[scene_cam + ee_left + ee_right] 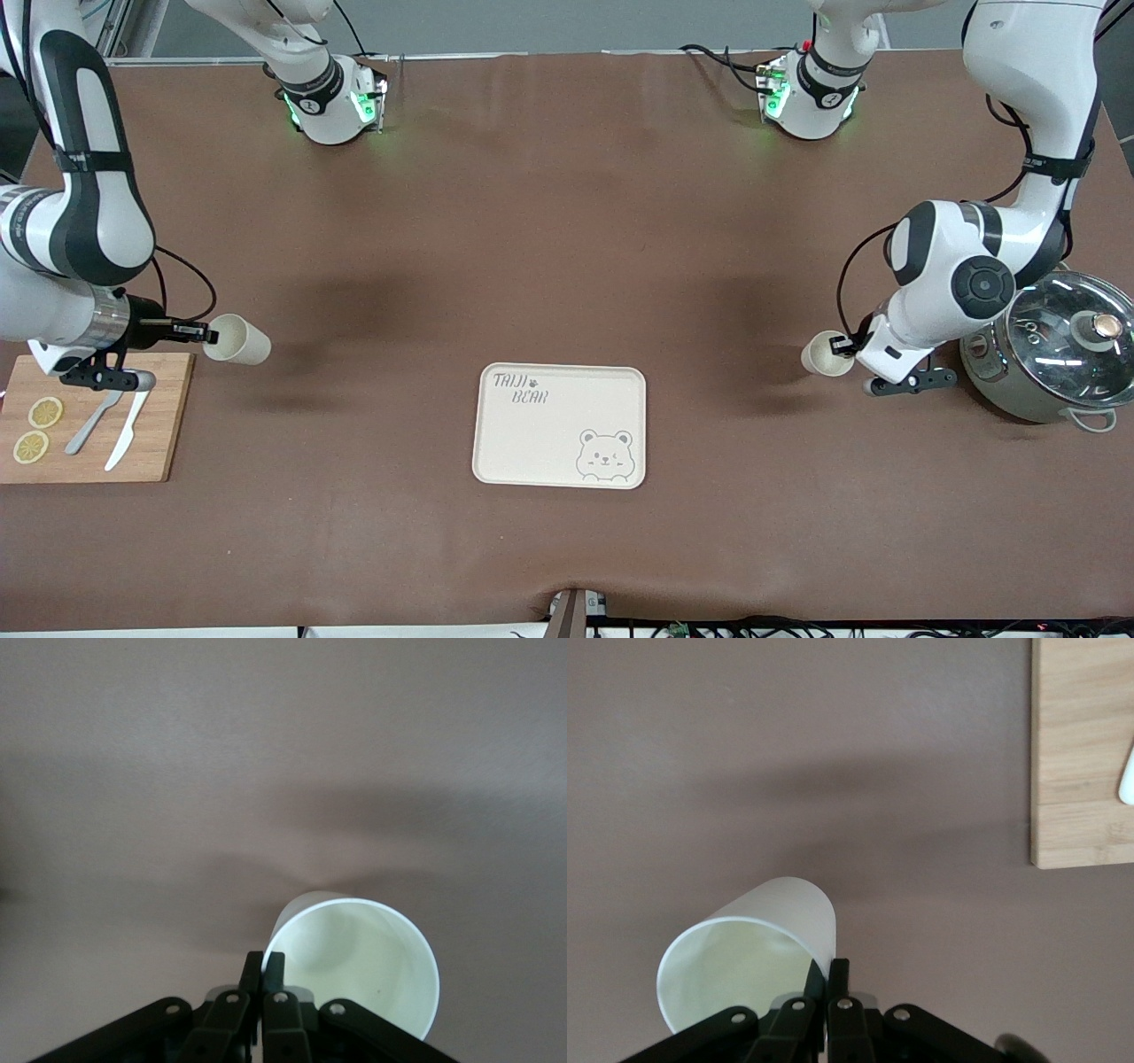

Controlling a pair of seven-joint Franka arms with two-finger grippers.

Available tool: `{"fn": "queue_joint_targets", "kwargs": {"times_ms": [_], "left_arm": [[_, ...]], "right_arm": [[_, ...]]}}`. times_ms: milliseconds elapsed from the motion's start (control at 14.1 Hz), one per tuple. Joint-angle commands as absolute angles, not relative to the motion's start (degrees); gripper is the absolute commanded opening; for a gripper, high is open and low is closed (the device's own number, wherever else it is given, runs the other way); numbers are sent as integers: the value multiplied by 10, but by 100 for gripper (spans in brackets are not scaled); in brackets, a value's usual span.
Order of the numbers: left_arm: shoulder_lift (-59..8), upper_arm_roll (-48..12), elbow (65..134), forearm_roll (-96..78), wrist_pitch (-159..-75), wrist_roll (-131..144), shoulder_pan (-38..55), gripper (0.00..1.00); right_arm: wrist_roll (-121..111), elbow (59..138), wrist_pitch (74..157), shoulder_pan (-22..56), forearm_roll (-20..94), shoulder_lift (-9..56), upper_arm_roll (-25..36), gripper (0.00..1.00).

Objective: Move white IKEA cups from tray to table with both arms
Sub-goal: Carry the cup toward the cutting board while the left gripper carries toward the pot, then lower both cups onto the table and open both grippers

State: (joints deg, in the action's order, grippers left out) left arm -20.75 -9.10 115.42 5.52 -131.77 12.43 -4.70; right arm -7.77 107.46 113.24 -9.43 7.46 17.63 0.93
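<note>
1. The right gripper point(205, 334) hangs over the counter point(567, 221) beside the cutting board point(97, 416), jaws clamped on the rim of one white cup point(237, 339).
2. The left gripper point(848, 346) hangs beside the lidded pot point(1050, 354), jaws pinching the second cup point(824, 354).
3. The bear tray point(561, 425) lies between them, nearer the front camera.

Table point(549, 221): brown matte cover, wrinkled along edge nearest front cam
Wall point(567, 22): plain grey strip above table's top edge
Light: diffuse overhead, soft dark shadows on cover near mid-table
Cables point(709, 627): black, along edge nearest front cam
</note>
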Motion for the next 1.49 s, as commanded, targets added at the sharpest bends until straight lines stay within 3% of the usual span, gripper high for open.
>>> {"fn": "queue_joint_targets", "kwargs": {"times_ms": [0,497,640,711,782,995,1279,1421], "left_arm": [[-186,-100,1172,58,-1325,91,-62,0],[-197,-104,1167,58,-1331,83,-77,0],[-206,-105,1167,58,-1346,83,-76,0],[-207,-108,1167,57,-1352,83,-76,0],[-209,-109,1167,55,-1353,83,-77,0],[-221,-109,1166,43,-1368,83,-76,0],[-226,-110,1165,42,-1373,83,-75,0],[-224,-109,1163,42,-1373,82,-74,35]], "right_arm": [[-98,1139,1181,-113,63,155,-4,0],[-146,1247,1329,-141,62,158,-5,0],[-145,1247,1328,-141,63,159,-5,0],[-144,1246,1327,-141,63,162,-5,5],[-144,1245,1327,-140,64,163,-5,26],[-138,1240,1324,-139,65,164,-5,100],[-141,1179,1255,-139,68,164,-6,100],[-142,1107,1185,-137,74,166,-8,100]]}}
